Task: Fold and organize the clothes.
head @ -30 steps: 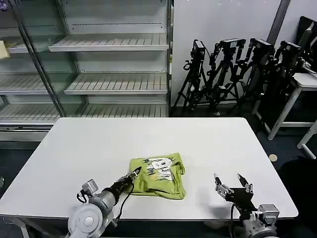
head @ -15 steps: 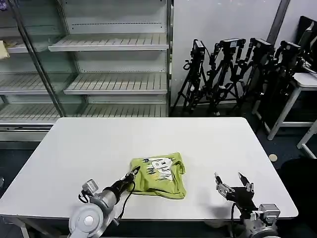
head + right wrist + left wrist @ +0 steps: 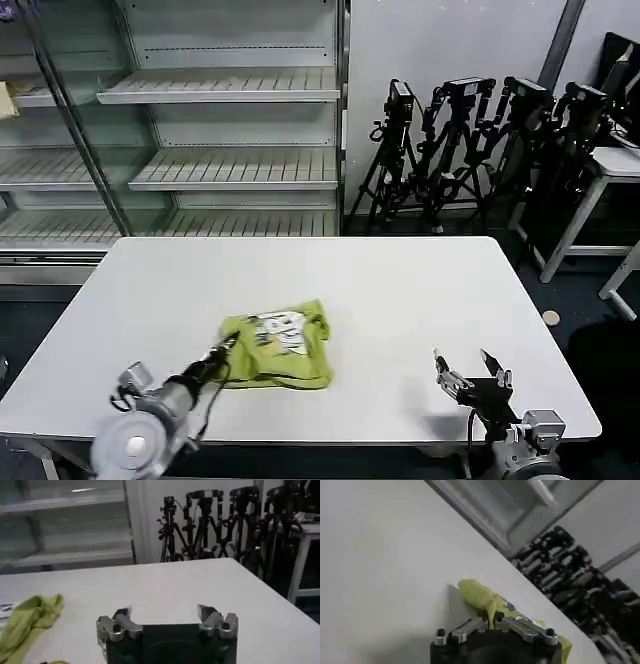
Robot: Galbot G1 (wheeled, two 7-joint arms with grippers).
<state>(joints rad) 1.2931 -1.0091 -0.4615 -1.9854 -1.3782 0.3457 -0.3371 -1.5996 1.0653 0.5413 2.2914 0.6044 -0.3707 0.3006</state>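
The left end effector sits low over the near-left part of the white table, its fingers pinched closed on the near-left edge of the T-shirt. In the left wrist view the green cloth runs up between the closed fingers. The folded lime-green shirt lies left of the table's centre, toward the near edge, with its white printed graphic facing up. Well apart from it, at the near-right edge of the table, the right end effector hovers with its fingers spread wide and nothing between them. Tripods stand beyond the table on the right.
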